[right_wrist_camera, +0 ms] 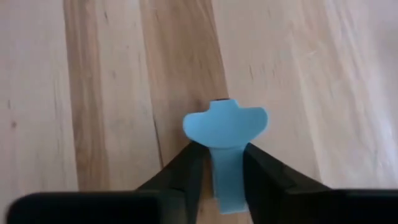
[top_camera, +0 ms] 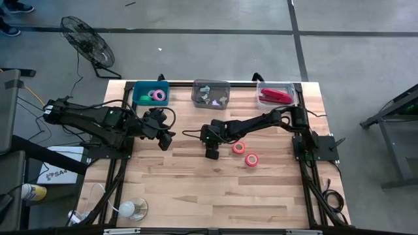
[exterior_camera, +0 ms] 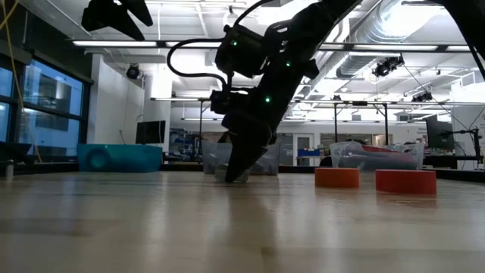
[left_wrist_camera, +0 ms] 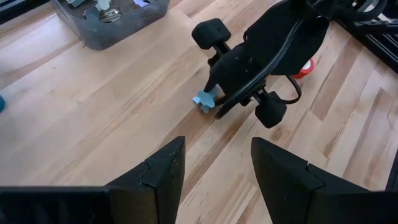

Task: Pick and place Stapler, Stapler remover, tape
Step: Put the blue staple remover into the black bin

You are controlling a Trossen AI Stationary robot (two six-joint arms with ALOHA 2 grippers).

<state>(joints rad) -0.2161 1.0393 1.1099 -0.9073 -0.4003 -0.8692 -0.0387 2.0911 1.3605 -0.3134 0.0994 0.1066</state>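
Wooden table (right_wrist_camera: 93, 74): right gripper (right_wrist_camera: 222, 165) pinching blue staple remover (right_wrist_camera: 225, 134), lengthwise between fingers.

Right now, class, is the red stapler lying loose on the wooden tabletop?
No. In the high view the stapler lies inside the clear bin at the table's far right corner.

The table (top_camera: 196, 189) is viewed from overhead, level across its top, and closely from both wrists.
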